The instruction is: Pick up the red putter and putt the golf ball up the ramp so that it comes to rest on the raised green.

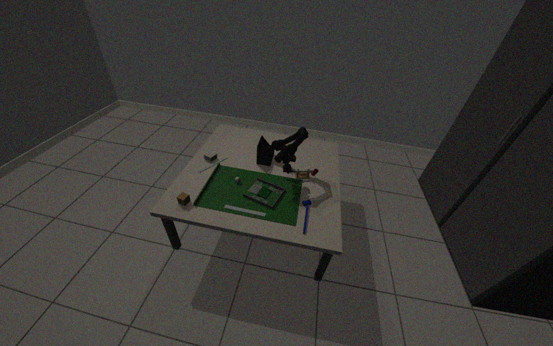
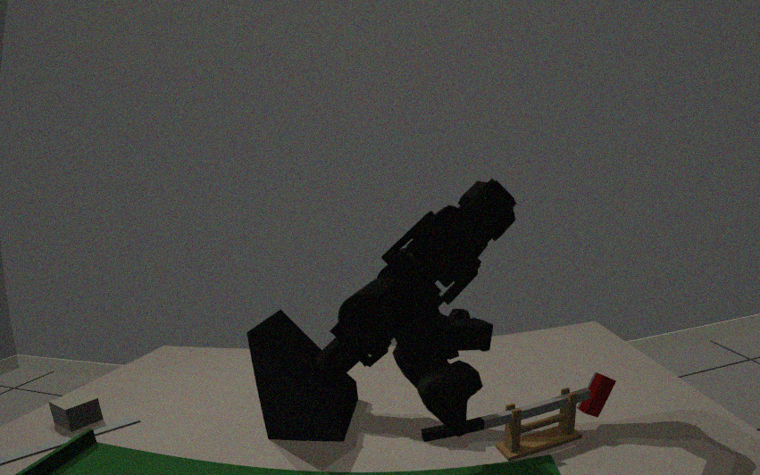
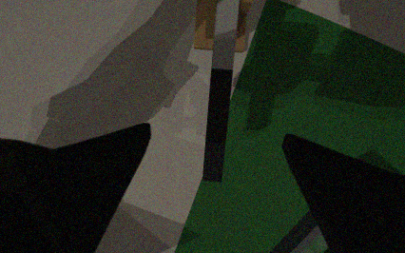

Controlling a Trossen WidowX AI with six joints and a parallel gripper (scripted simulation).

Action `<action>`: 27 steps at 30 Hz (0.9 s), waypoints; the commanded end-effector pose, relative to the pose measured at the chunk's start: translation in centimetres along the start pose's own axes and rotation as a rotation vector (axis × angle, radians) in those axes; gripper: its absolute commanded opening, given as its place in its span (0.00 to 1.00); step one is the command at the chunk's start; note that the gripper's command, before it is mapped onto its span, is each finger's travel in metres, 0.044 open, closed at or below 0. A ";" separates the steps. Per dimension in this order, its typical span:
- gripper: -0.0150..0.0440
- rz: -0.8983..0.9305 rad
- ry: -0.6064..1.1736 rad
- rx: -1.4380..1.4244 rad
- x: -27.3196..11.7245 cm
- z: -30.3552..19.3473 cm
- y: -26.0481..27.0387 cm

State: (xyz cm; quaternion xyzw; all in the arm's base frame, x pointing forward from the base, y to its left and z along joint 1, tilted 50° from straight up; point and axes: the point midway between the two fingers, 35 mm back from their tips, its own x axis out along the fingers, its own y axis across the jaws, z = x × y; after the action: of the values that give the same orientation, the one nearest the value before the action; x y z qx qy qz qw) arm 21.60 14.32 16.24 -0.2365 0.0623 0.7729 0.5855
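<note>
The red putter lies across a small wooden stand at the back right edge of the green mat. Its red head points right and its black grip points toward the arm. My gripper is open and low over the table. One finger stands on each side of the grip without touching it. The white golf ball rests on the mat, left of the raised green with its ramp.
A blue putter lies at the mat's right edge. A wooden cube sits at the table's front left, and a grey block at the back left. A white strip lies on the mat. The arm's dark base stands behind.
</note>
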 end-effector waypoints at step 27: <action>1.00 -0.007 -0.005 -0.004 4.6 -1.0 0.0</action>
State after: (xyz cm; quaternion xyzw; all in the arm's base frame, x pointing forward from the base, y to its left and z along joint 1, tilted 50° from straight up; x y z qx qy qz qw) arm 21.06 17.67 13.50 -0.2379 0.0601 0.7722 0.5861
